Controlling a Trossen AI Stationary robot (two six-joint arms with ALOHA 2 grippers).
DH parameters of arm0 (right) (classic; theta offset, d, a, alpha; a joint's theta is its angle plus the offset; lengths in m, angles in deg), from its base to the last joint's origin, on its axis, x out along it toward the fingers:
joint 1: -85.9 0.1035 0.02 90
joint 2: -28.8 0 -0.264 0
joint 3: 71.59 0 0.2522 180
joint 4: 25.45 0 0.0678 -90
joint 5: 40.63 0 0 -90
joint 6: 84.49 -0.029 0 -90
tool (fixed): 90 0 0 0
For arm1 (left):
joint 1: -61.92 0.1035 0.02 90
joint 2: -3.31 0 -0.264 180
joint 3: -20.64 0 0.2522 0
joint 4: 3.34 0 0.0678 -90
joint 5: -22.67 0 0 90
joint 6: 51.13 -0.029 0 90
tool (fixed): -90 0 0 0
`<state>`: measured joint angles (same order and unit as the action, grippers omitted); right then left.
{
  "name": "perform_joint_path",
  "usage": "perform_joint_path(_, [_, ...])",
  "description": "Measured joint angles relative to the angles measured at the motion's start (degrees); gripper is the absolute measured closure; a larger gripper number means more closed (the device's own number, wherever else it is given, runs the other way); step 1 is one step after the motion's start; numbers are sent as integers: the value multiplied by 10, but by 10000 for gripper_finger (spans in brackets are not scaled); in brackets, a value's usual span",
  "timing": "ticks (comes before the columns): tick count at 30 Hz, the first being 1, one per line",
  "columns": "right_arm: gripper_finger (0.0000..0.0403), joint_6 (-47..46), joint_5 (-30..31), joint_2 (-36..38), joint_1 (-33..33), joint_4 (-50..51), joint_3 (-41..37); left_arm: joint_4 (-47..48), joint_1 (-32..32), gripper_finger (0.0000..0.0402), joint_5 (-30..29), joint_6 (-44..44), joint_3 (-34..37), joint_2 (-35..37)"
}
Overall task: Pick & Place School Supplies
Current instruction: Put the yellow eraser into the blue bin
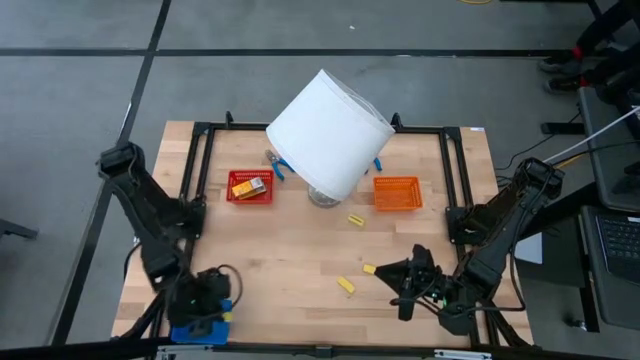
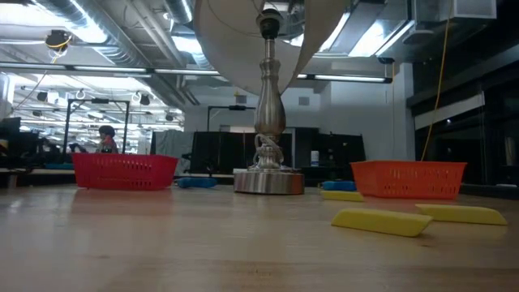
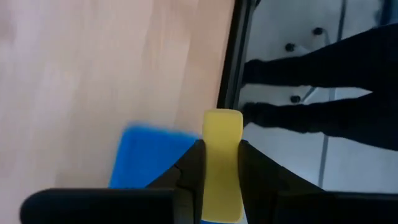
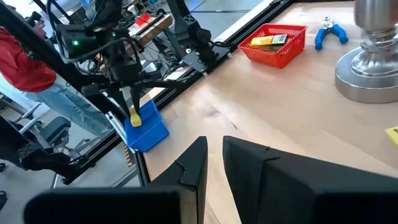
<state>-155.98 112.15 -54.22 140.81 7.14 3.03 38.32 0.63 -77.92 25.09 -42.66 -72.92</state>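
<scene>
Fingers (image 3: 193, 171) of the left gripper (image 3: 222, 171) pinch a yellow stick (image 3: 222, 163) over the blue tray (image 3: 146, 155) — centre, lower, then release. Right gripper (image 4: 214, 163) waits, fingers narrow.

High view: straight down, whole table (image 1: 300, 260). Low view: tabletop level, facing lamp base (image 2: 268, 180). Wrist views close over table edge; right wrist shares lamp base (image 4: 373, 68)
</scene>
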Motion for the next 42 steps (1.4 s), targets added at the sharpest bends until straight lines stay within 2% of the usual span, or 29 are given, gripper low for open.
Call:
perform_joint_path(5, [348,4,-3,0,-1,-7,0,38,-57,334,0,106,0,-18])
perform_joint_path(8, [348,4,-3,0,-1,-6,0,36,-73,317,-2,146,2,-30])
perform_joint_path(15, [348,8,-3,0,-1,-6,0,37,-74,216,-22,177,2,-42])
perform_joint_path(19, [348,8,-7,0,-1,-6,0,33,-74,176,-76,168,2,-42])
perform_joint_path(21, [348,8,-7,0,-1,-7,0,3,-71,171,-132,115,2,-42])
perform_joint_path(23, [348,12,-7,0,-1,-6,0,-31,-54,171,-184,26,2,-42])
perform_joint_path(26, [348,17,-7,0,-1,-6,0,-64,17,177,-189,-131,2,-42])
perform_joint_path(30, [348,16,-7,0,-1,-2,0,-89,152,180,-137,-329,2,-43])
perform_joint_path(33, [348,15,-9,0,2,-2,0,-159,261,181,-103,-485,2,-44])
perform_joint_path(36, [348,15,-9,0,6,-2,0,-241,353,181,-15,-629,2,-72])
perform_joint_path(40, [348,14,-8,0,14,0,0,-326,429,180,108,-724,2,-142])
perform_joint_path(42, [348,5,-8,0,21,3,0,-355,450,180,143,-744,-3,-183])
